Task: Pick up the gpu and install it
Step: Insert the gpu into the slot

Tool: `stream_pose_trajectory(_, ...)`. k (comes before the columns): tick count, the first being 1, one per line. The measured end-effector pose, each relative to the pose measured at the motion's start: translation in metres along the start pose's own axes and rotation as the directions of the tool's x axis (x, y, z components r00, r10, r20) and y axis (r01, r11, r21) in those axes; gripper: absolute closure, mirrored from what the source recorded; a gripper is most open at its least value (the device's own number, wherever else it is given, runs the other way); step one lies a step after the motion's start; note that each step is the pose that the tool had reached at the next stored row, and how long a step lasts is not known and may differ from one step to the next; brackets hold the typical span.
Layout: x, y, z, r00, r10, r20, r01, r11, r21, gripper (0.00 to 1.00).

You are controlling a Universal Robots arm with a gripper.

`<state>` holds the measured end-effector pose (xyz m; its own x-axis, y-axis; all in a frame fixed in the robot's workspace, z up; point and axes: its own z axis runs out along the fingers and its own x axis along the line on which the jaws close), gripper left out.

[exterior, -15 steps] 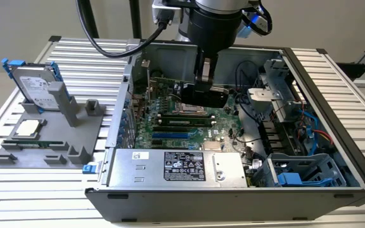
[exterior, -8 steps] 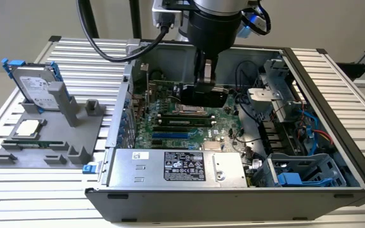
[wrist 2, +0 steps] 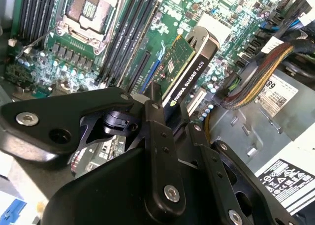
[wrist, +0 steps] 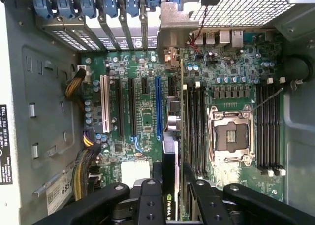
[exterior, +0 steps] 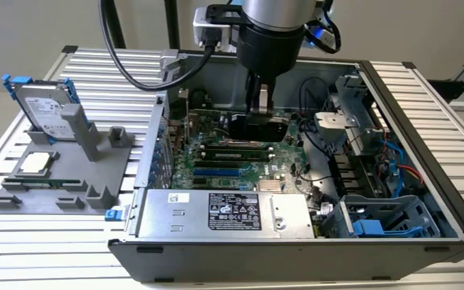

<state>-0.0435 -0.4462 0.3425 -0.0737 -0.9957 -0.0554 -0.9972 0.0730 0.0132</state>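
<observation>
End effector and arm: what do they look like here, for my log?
The arm is a grey metallic cylinder that runs into a round black wrist section. It has blue trim at a joint, and thick black cables loop off it. The end effector is matte black, built of flat linkage bars joined by silver screws.

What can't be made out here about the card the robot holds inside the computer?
- Whether the gpu sits in a slot: the first wrist view looks along it, hiding its lower edge; in the exterior view the card itself covers that spot.
- Where the gripper touches the card: its own black linkage covers this in the second wrist view.
- The near edge of the motherboard: the power supply covers it in the exterior view.
</observation>
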Motion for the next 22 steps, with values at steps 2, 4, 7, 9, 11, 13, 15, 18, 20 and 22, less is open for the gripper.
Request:
stream_pose_trajectory(2, 0.0001, 0.0003, 0.002, 1.0, 0.0, -0.0068, 0.0, 1.0, 0.0005, 1.0)
stream_pose_trajectory(4, 0.0003, 0.0003, 0.0041, 0.9999, 0.0, -0.0128, 0.0, 1.0, 0.001, 1.0)
stream_pose_trajectory(7, 0.0004, 0.0004, 0.0048, 0.9999, 0.0, -0.0153, 0.0, 1.0, 0.0011, 1.0)
stream_pose_trajectory(9, 0.0004, 0.0004, 0.0049, 0.9999, 0.0, -0.0151, 0.0, 1.0, 0.0011, 1.0)
stream_pose_trajectory(11, 0.0004, 0.0004, 0.0049, 0.9999, 0.0, -0.0152, 0.0, 1.0, 0.0011, 1.0)
stream_pose_trajectory(13, 0.0004, 0.0004, 0.0049, 0.9999, 0.0, -0.0151, 0.0, 1.0, 0.0012, 1.0)
stream_pose_trajectory(15, 0.0004, 0.0004, 0.0049, 0.9999, 0.0, -0.0152, 0.0, 1.0, 0.0011, 1.0)
stream_pose_trajectory(18, 0.0004, 0.0004, 0.005, 0.9999, 0.0, -0.0152, 0.0, 1.0, 0.0011, 1.0)
stream_pose_trajectory(20, 0.0004, 0.0004, 0.0066, 0.9999, 0.0, -0.0157, 0.0, 1.0, 0.0013, 1.0)
stream_pose_trajectory(22, 0.0006, 0.0003, 0.0085, 0.9998, 0.0, -0.0185, 0.0, 1.0, 0.0014, 1.0)
